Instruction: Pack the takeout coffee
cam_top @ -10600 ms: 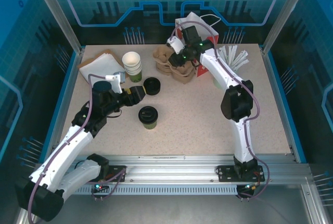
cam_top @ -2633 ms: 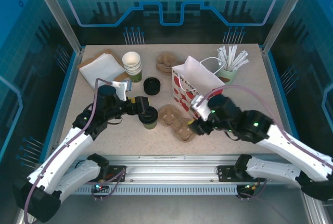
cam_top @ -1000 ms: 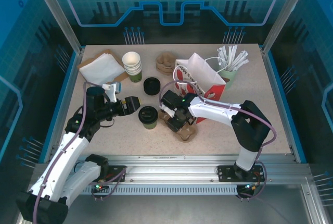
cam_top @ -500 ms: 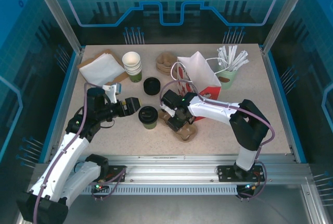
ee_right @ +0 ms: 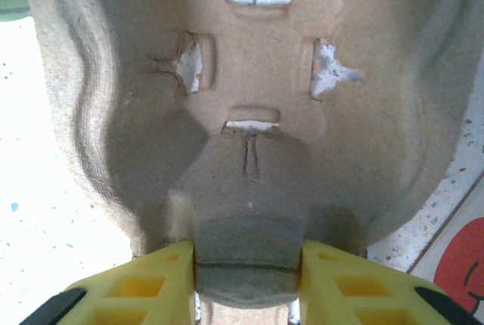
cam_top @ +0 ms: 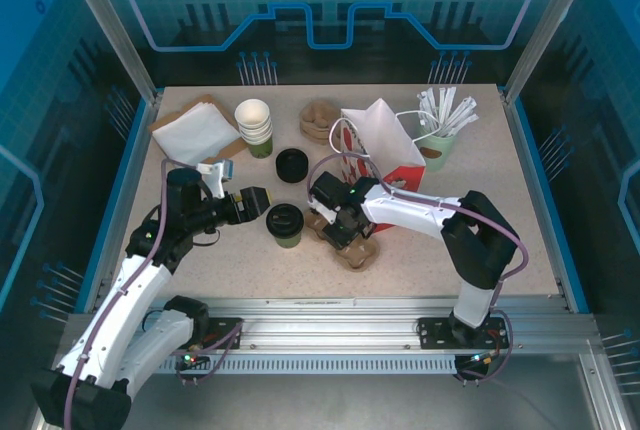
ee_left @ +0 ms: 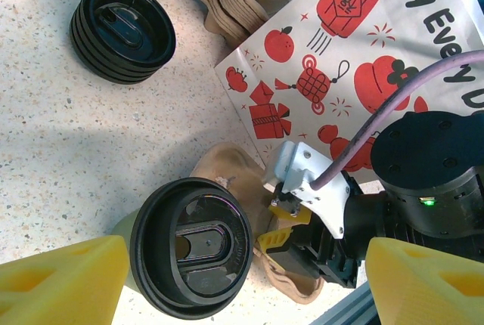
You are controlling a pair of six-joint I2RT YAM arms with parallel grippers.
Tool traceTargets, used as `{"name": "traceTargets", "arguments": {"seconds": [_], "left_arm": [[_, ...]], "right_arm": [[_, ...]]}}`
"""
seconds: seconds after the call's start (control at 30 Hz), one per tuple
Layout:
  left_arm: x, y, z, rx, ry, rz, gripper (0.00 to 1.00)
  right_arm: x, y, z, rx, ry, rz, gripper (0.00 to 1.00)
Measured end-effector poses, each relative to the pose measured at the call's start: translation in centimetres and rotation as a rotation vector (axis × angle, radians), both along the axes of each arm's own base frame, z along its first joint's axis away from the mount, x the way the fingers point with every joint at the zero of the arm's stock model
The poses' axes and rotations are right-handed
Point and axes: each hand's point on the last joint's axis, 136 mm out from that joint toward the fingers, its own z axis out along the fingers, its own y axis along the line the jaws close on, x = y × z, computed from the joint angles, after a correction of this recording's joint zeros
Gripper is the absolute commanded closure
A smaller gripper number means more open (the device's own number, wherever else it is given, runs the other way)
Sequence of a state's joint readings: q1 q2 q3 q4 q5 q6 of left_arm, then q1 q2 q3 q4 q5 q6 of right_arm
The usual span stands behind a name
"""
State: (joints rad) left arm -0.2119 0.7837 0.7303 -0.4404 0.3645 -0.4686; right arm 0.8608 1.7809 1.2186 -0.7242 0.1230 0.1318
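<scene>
Pulp carrier (ee_right: 249, 113) gripped at its rib by right hand (ee_right: 248, 268); left hand (cam_top: 258, 200) open beside takeout coffee (cam_top: 285, 222); advise holding carrier level.

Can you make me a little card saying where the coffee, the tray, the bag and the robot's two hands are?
coffee: green cup with black lid, upright, left of the tray
tray: brown cardboard, in front of the bag
bag: white paper with red pictures, upright
left gripper: open, close beside the coffee
right gripper: pinching the tray's middle ridge
</scene>
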Motion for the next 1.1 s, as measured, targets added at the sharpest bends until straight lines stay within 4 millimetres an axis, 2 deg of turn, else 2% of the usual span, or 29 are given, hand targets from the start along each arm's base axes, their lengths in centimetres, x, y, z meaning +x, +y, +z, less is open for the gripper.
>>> {"name": "traceTargets", "arguments": {"seconds": [0.17, 0.37, 0.67, 0.87, 1.1], "left_arm": [[0.0, 0.0, 0.0, -0.001, -0.001, 0.000, 0.17], [0.0, 0.0, 0.5, -0.007, -0.021, 0.002, 0.17], [0.7, -0.1, 1.9, -0.059, -0.067, 0.032, 0.17], [1.4, 0.2, 2.9, -0.086, -0.092, 0.074, 0.18], [1.9, 1.1, 3.5, -0.086, -0.107, 0.137, 0.19]], "right_arm": [[-0.2, -0.2, 0.8, 0.017, -0.011, -0.011, 0.70], [-0.1, -0.3, 4.4, 0.085, -0.074, -0.042, 0.71], [-1.5, 0.4, 12.0, 0.257, -0.211, -0.045, 0.73], [-2.1, 1.9, 17.3, 0.383, -0.286, -0.017, 0.73], [-3.1, 3.9, 24.7, 0.555, -0.354, 0.047, 0.73]]}}
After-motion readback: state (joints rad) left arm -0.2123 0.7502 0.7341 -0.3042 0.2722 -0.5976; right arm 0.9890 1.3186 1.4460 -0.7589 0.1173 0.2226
